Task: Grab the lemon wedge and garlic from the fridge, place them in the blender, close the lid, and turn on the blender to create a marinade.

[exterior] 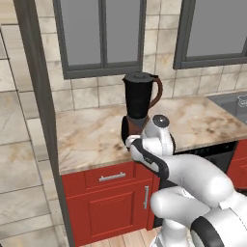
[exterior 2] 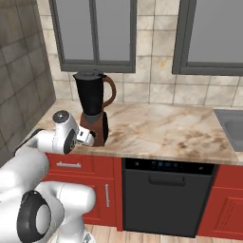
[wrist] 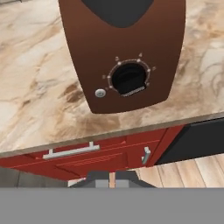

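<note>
The blender (exterior: 140,99) (exterior 2: 92,99) stands on the marble counter (exterior: 91,135) (exterior 2: 161,130) under the window, a dark jar with a brown handle on a reddish-brown base. The lid (exterior: 139,75) (exterior 2: 88,73) sits on top of the jar. My gripper (exterior 2: 91,136) (wrist: 112,178) is low in front of the base, at the counter's front edge. Its finger tips are slightly apart with nothing between them. In the hand view the base (wrist: 109,43) faces me, and the round dial (wrist: 128,78) lies some way off from the tips. The lemon wedge, garlic and fridge are out of view.
A sink (exterior: 236,103) (exterior 2: 235,126) is set into the counter at the right. Below the counter are red cabinets (exterior: 111,202) with a drawer handle (wrist: 70,151) and a black dishwasher (exterior 2: 166,194). A tiled wall (exterior 2: 19,104) closes the left side.
</note>
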